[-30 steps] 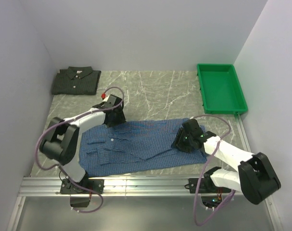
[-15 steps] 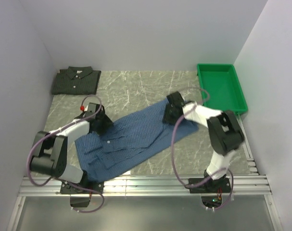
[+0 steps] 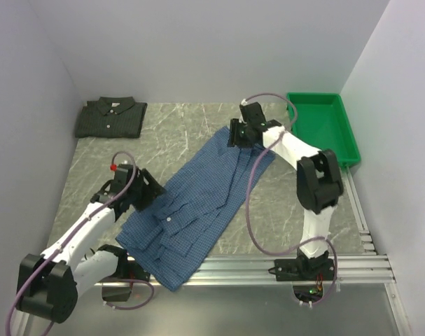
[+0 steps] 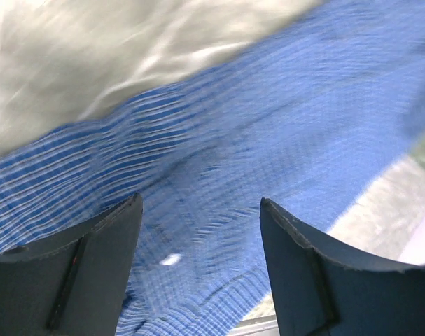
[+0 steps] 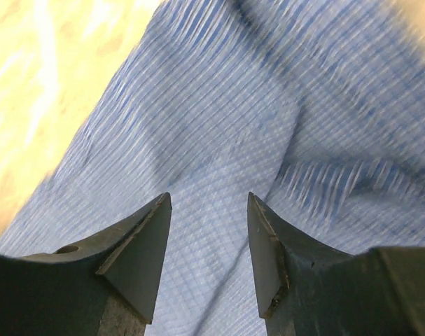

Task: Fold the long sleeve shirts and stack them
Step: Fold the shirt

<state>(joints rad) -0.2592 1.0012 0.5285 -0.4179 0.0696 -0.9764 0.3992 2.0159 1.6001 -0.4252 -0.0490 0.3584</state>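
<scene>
The blue check shirt [image 3: 198, 203] lies spread diagonally, from the back middle down to the near rail. My left gripper [image 3: 146, 189] is at the shirt's left edge near the hem end. Its jaws stand apart over the blue cloth [image 4: 268, 126], holding nothing. My right gripper [image 3: 237, 133] is at the shirt's far end. Its jaws also stand apart just above the cloth [image 5: 219, 105]. The dark green-grey check shirt [image 3: 110, 117] lies folded at the back left corner. The left gripper [image 4: 201, 203] and right gripper [image 5: 208, 199] both show a gap between their fingers.
A green plastic tray [image 3: 352, 150] stands at the back right, close to the right arm. The metal rail [image 3: 268, 264] runs along the near edge, and the shirt's lower end hangs over it. Grey walls close in the left, back and right.
The blue shirt has swung from lying crosswise to lying diagonally. My right gripper has moved to the back middle; my left gripper has moved nearer and to the left.
</scene>
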